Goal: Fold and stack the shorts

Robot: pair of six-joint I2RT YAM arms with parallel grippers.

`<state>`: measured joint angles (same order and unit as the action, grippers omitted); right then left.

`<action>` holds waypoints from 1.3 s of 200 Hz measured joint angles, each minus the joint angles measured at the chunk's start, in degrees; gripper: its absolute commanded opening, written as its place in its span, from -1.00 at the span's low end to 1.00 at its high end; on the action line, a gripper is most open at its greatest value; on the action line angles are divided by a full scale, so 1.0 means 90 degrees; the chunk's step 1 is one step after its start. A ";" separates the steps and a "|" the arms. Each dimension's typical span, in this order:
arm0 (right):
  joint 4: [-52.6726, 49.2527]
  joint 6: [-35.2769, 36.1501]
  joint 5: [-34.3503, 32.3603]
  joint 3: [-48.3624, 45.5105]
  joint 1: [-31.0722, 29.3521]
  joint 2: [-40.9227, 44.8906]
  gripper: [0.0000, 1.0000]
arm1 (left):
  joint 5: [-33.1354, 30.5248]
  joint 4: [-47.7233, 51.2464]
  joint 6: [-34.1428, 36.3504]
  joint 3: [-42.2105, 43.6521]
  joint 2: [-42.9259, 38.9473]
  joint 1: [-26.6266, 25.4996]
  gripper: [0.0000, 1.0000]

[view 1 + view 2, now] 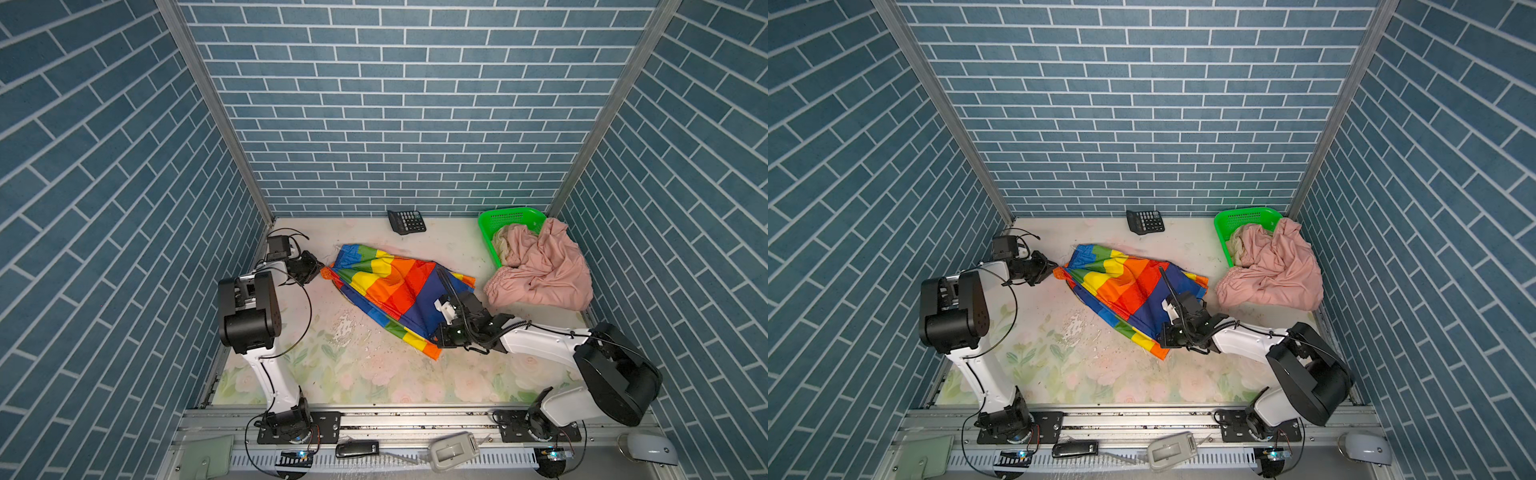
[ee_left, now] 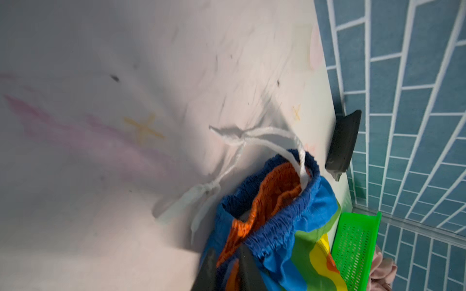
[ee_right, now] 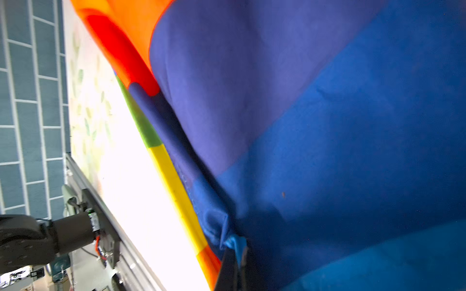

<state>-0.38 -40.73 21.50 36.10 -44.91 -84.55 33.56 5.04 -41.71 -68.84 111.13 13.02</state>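
Note:
The rainbow-striped shorts (image 1: 395, 291) (image 1: 1125, 291) lie stretched slantwise across the middle of the table. My left gripper (image 1: 322, 270) (image 1: 1054, 268) (image 2: 227, 254) is at their far-left end, its narrowly parted jaws on the gathered blue and orange waistband (image 2: 274, 196). The white drawstring (image 2: 252, 136) trails onto the table. My right gripper (image 1: 434, 336) (image 1: 1160, 336) (image 3: 238, 254) is shut on a small blue fold at the near-right leg hem. The pink shorts (image 1: 544, 270) (image 1: 1275, 270) spill crumpled out of the basket. The beige shorts (image 1: 503, 243) (image 1: 1237, 243) sit inside it.
A green mesh basket (image 1: 511, 216) (image 1: 1246, 216) (image 2: 353, 247) stands in the back right corner. A black calculator (image 1: 407, 221) (image 1: 1145, 221) (image 2: 343, 141) leans at the back wall. Blue brick-pattern walls close in three sides. Small gadgets lie on the front rail (image 1: 374, 419).

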 measured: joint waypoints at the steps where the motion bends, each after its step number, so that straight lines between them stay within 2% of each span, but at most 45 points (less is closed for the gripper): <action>1: 0.0002 0.0000 -0.0007 -0.0002 -0.0010 -0.0012 -1.00 | -0.0010 -0.0015 -0.0015 0.0000 0.0000 0.0012 -0.28; 30: 0.0180 -0.0114 -0.0104 -0.0165 -0.0138 -0.0274 -1.00 | -0.0104 -0.0253 -0.0172 0.0002 -0.0027 0.0277 0.18; 39: 0.0243 -0.0141 -0.0083 -0.0194 -0.0148 -0.0321 -0.99 | -0.0097 -0.0262 -0.0172 0.0002 -0.0068 0.0318 0.39; 52: 0.0272 -0.0146 -0.0070 -0.0187 -0.0155 -0.0333 -0.67 | -0.0085 -0.0243 -0.0248 0.0002 -0.0187 0.0318 0.61; 70: 0.0148 -0.0100 -0.0015 -0.0075 -0.0175 -0.0313 -0.22 | -0.0056 -0.0155 -0.0325 -0.0010 -0.0503 0.0248 0.79; 100: -0.0741 0.0226 -0.0182 0.0372 -0.0112 0.0153 0.39 | 0.0044 0.0386 -0.0170 -0.0661 -0.0799 -0.0214 0.86; 125: -0.1294 0.0461 -0.0306 0.0942 0.0362 0.0559 0.64 | 0.0168 0.0610 -0.0005 -0.1061 -0.0787 -0.0794 0.92; 146: -0.1433 0.0534 -0.0381 0.1185 0.0986 0.0661 0.78 | 0.0180 0.0896 0.0119 -0.1005 -0.0775 -0.0988 0.95; 163: -0.1559 0.0554 -0.0469 0.1202 0.1365 0.0578 0.82 | 0.0158 0.1231 0.0279 -0.1001 -0.0704 -0.0940 0.99; 194: -0.1348 0.0500 -0.0408 0.1071 0.1562 0.0041 0.82 | 0.0153 0.1554 0.0498 -0.0896 -0.0595 -0.0857 0.99; 226: -0.1052 0.0398 -0.0265 0.1013 0.1581 -0.0665 0.59 | 0.0175 0.1644 0.0544 -0.0644 -0.0493 -0.0984 0.99; 260: -0.0617 0.0403 -0.0044 0.1207 0.1739 -0.1052 0.50 | 0.0121 0.1637 0.0551 -0.0624 -0.0413 -0.1411 0.99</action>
<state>-5.93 -37.10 21.10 46.96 -29.26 -94.02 34.65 19.77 -36.75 -74.46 107.42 0.32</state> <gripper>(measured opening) 0.759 0.995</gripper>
